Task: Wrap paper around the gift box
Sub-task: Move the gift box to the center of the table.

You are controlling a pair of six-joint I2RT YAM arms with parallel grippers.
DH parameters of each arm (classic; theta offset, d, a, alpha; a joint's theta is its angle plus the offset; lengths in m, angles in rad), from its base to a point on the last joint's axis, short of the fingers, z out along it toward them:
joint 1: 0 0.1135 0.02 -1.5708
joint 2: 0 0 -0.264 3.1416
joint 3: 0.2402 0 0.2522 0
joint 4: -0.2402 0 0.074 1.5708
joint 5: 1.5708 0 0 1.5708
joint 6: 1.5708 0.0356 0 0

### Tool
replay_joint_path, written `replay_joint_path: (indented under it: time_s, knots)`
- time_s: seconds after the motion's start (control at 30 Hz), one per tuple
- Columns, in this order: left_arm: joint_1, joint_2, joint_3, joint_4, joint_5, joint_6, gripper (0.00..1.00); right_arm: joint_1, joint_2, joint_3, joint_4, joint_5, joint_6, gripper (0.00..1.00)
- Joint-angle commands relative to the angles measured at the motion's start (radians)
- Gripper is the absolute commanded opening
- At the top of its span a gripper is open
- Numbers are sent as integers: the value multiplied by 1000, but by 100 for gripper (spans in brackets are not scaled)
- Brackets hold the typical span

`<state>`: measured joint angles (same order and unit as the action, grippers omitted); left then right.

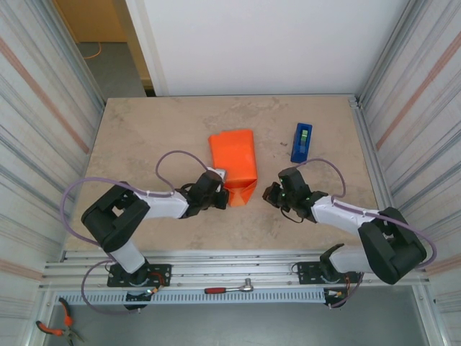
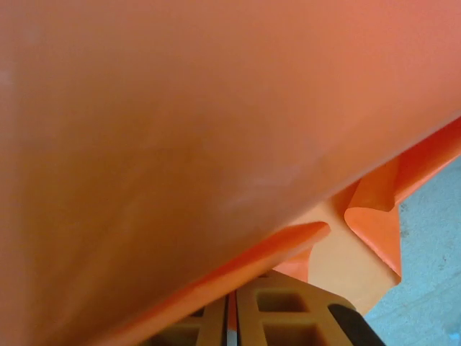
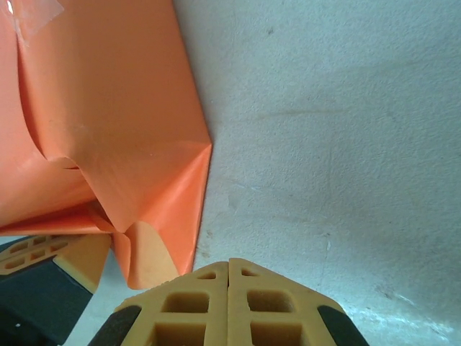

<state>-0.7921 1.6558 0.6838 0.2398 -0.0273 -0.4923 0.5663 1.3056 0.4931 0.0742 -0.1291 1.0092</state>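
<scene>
Left gripper [image 1: 220, 193], jaws together, sits at the near fold of the paper [image 1: 234, 160]; we cannot tell whether it pinches it. Right gripper [image 1: 271, 193], likewise closed, hovers just beside. We judge the gift box lies inside the paper, mid-table. A sideways tug could tear or unfold the loose flap. Beige marbled table [image 1: 144, 130]; corrugated metal walls.
</scene>
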Motion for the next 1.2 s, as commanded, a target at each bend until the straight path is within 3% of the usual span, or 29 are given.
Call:
replay_joint_path:
  time_s: [0.0,0.43,0.73,1.17]
  knots:
    - [-8,-6,31,1,-27,26,12,9,45,17,40,-15,-17,0]
    - [-30,-1,36,-8,-33,24,12,112,243,165,103,-12,-11,0]
    - [-46,46,31,6,-33,15,12,136,383,151,191,-33,30,0]
    - [-120,-10,-45,17,-56,-30,12,160,299,65,175,-8,43,0]
